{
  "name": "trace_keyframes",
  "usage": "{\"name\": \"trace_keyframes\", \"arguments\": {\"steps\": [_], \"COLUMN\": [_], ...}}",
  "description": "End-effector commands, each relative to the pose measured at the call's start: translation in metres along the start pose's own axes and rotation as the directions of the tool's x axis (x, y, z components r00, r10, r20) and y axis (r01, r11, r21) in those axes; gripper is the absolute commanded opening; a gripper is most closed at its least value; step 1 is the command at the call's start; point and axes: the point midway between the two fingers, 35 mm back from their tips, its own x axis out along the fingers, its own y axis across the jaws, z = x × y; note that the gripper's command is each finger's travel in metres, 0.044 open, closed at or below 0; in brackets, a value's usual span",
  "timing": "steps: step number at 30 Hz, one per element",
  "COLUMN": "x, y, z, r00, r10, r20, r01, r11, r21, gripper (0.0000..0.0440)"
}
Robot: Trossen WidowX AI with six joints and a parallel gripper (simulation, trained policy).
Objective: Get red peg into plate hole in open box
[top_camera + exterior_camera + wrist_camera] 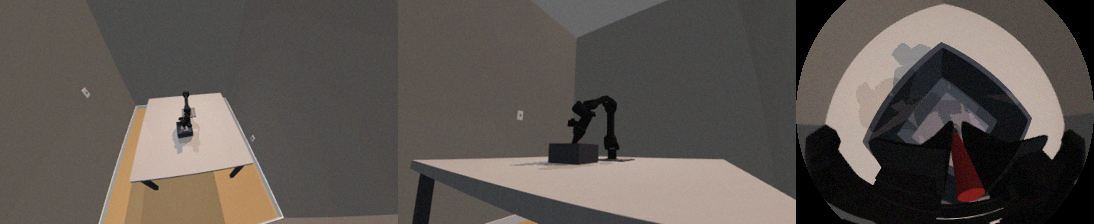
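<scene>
The dark open box stands on the table in front of the arm. My gripper is shut on the red peg. The fingertips are at the height of the box rim or just inside it, over the near part of the opening in the wrist view. The peg lies slanted between the fingers, its red round end towards the wrist camera. Its far end is hidden by the fingertips. The pale plate at the box bottom is partly shadowed; its hole cannot be made out.
The box's four walls stand around the fingertips, close to the fingers on the near side in the wrist view. The arm's base plate is behind the box on the pale table. Shadows of the arm fall beside the box.
</scene>
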Motion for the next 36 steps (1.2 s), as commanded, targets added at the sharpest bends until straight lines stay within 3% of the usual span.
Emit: {"name": "trace_keyframes", "arguments": {"steps": [1, 5, 11, 36], "x": [0.010, 0.021, 0.035, 0.000], "y": [0.001, 0.001, 0.002, 0.046], "z": [0.000, -0.003, -0.005, 0.043], "r00": [1.000, 0.999, 0.995, 0.971], "r10": [0.006, 0.013, 0.014, 0.035], "r20": [-0.020, -0.050, -0.098, -0.238], "r01": [-0.007, -0.016, -0.023, -0.069], "r11": [0.999, 0.997, 0.995, 0.988], "r21": [-0.032, -0.072, -0.097, -0.136], "gripper": [0.0000, 0.0012, 0.0142, 0.0205]}}
